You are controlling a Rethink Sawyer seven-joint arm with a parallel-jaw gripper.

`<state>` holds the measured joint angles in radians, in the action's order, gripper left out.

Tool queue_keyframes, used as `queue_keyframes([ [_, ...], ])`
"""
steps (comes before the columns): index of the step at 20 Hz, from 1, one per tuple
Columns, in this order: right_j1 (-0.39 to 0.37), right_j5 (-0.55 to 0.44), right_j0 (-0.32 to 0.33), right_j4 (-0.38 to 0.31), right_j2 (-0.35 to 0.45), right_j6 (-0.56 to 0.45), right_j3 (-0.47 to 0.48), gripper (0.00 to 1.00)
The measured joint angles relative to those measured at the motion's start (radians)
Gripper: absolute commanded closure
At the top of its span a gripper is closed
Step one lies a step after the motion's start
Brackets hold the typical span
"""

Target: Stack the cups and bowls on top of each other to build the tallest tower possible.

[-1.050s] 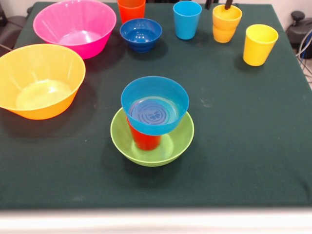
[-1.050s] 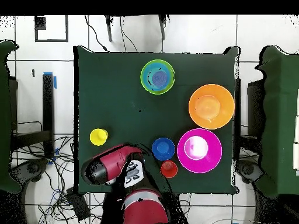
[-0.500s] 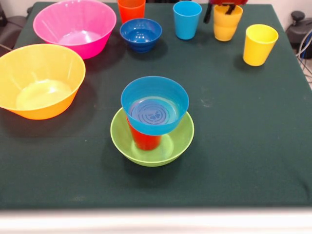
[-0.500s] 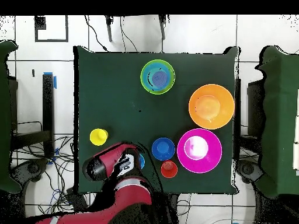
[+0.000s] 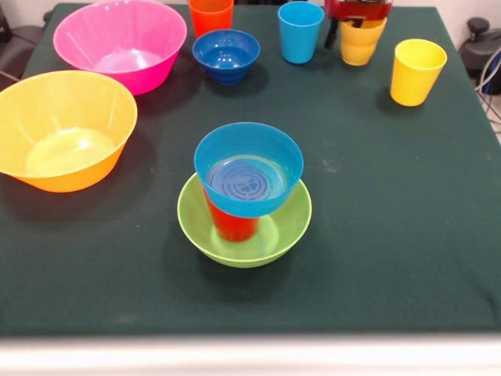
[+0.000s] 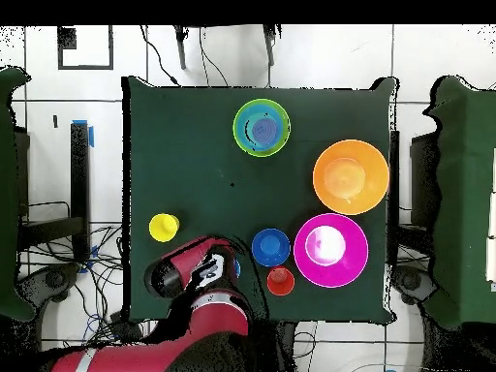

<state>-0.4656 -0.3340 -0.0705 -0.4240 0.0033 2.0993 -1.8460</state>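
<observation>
Gripper over far yellow cup; jaw state unclear. Cup probably light, slick, rigid; grasp at rim.

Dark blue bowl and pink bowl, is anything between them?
No. In the front view, only bare green table cloth separates the dark blue bowl from the pink bowl.

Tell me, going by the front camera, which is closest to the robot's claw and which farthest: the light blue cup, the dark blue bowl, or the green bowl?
Measured from the gripper at the table's far edge:
1. The light blue cup, just beside it, same far row.
2. The dark blue bowl, further along that row.
3. The green bowl, mid-table, at the tower's base.
</observation>
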Motion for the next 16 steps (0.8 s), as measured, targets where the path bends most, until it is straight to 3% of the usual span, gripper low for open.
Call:
queue_keyframes([
  [12,-0.015,0.002,-0.009,0.001,-0.006,0.000,0.002,1.00],
  [16,-0.048,0.002,0.032,0.001,0.022,0.000,-0.021,1.00],
])
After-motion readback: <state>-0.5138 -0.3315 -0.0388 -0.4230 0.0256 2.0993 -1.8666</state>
